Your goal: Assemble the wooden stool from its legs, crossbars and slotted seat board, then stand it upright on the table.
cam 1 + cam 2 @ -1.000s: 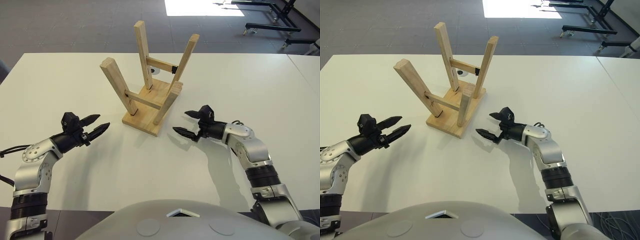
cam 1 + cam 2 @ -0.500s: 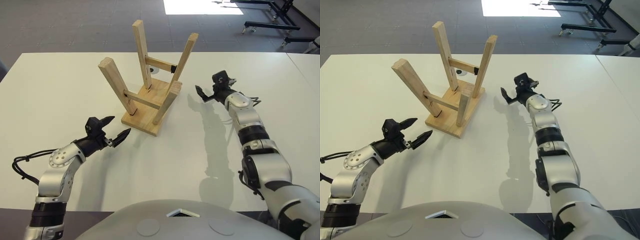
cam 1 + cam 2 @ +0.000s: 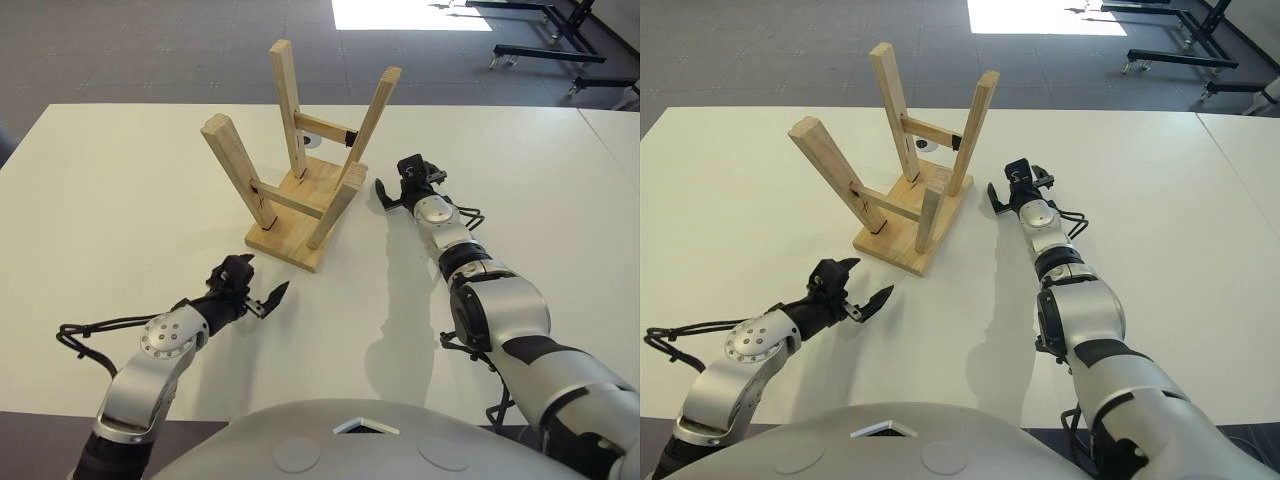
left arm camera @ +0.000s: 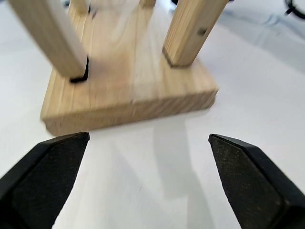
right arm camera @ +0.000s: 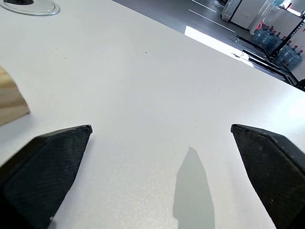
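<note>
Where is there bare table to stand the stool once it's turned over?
Widest bare table lies left of the stool, out to the left edge; another stretch runs from the right gripper to the right edge. The near strip between both arms is free too. Crowded: the near edge of the seat board, where the left gripper sits.

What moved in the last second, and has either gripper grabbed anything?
The left gripper came forward and inward, close to the stool's near corner. The right gripper reached farther out, beside the stool's right side. Both are open and empty. The stool stayed upside down on the table.
</note>
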Robot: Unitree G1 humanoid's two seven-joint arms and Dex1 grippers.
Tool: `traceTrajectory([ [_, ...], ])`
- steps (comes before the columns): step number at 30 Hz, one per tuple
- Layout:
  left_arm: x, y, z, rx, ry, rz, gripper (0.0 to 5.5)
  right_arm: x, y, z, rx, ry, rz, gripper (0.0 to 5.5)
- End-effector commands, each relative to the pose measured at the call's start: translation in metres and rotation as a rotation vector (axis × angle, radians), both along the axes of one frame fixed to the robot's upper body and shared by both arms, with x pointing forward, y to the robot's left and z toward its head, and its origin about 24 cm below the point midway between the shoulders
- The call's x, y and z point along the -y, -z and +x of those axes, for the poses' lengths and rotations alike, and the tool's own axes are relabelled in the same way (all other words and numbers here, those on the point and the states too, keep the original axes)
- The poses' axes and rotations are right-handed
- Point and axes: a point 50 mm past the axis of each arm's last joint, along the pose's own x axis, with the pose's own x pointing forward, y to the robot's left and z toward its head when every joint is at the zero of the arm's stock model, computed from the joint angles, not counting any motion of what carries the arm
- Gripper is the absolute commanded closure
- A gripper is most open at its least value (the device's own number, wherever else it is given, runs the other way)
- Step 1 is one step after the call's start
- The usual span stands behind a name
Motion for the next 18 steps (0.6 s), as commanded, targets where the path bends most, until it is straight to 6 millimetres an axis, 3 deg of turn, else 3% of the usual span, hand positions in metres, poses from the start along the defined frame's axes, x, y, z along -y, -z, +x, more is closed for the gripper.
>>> traceTrajectory([
  [1, 0.01, -0.041, 0.007, 0.027, 0.038, -0.184, 0.9, 0.003, -0.001, -0.001, 0.003, -0.007, 0.025, 0.1],
  [4, 0.016, -0.045, 0.016, 0.001, -0.008, -0.186, 0.9, 0.002, -0.001, -0.001, 0.007, -0.012, 0.033, 0.1],
  [8, 0.029, -0.026, 0.025, -0.088, -0.047, -0.11, 0.9, -0.001, -0.002, 0.0, 0.01, -0.021, 0.047, 0.1],
  [13, 0.055, -0.022, 0.032, -0.067, 0.026, -0.033, 0.9, -0.003, -0.001, -0.001, 0.007, -0.026, 0.055, 0.1],
  [18, 0.062, -0.011, 0.034, -0.005, 0.041, 0.13, 0.9, -0.007, -0.001, -0.001, 0.011, -0.039, 0.053, 0.1],
])
